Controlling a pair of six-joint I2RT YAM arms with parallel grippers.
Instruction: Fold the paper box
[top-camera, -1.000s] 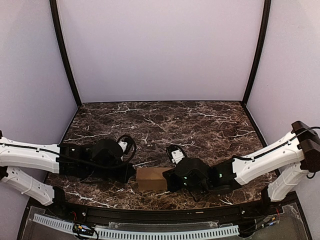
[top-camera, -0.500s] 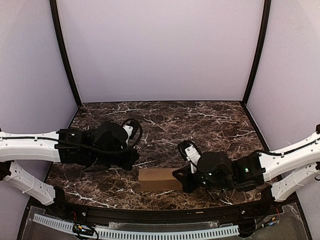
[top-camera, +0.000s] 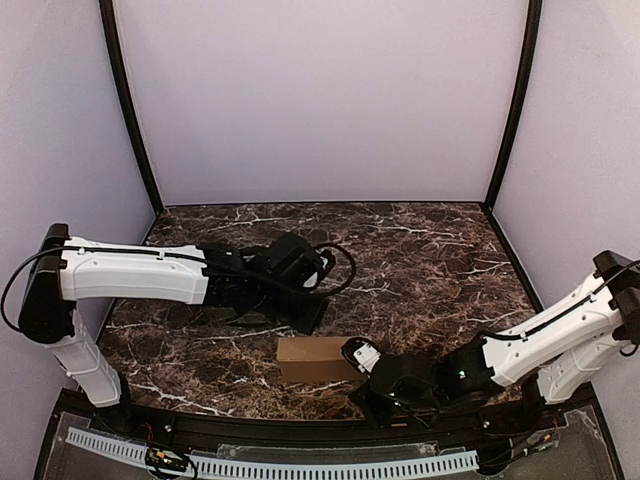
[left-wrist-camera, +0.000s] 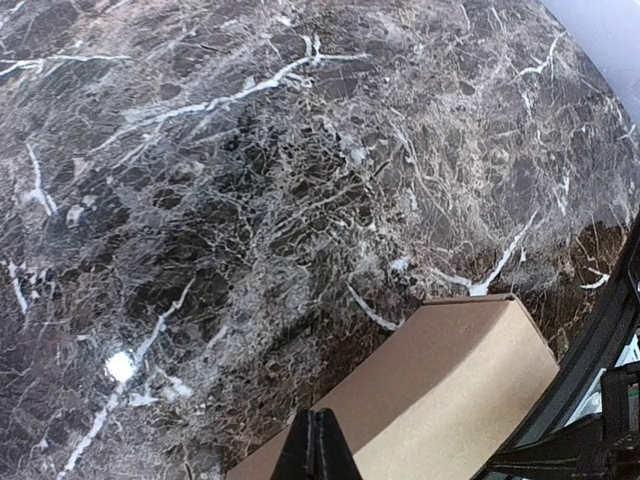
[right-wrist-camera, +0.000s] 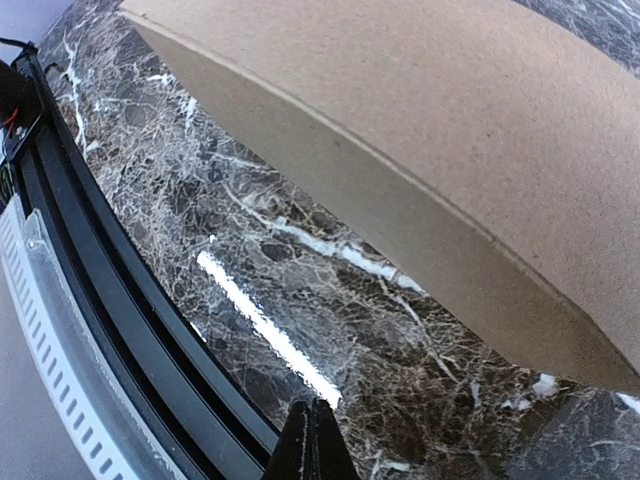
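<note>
The paper box (top-camera: 312, 359) is a small closed tan carton lying flat near the table's front edge. It fills the lower right of the left wrist view (left-wrist-camera: 452, 392) and the top of the right wrist view (right-wrist-camera: 450, 120). My left gripper (top-camera: 314, 327) hovers just behind the box's far edge, shut with nothing in it; its tips (left-wrist-camera: 318, 445) point at the long far side. My right gripper (top-camera: 360, 386) sits low at the box's right near corner, also shut and empty, its tips (right-wrist-camera: 312, 440) over bare marble beside the box's side wall.
The dark marble table (top-camera: 420, 260) ends in a black front rail (top-camera: 300, 428), which runs close to the right gripper in the right wrist view (right-wrist-camera: 110, 330). White walls enclose the back and both sides.
The left arm swung right and forward, from the box's left end to behind its far edge. The right arm drew back toward the front rail, off the box's right end. The box slid slightly right.
</note>
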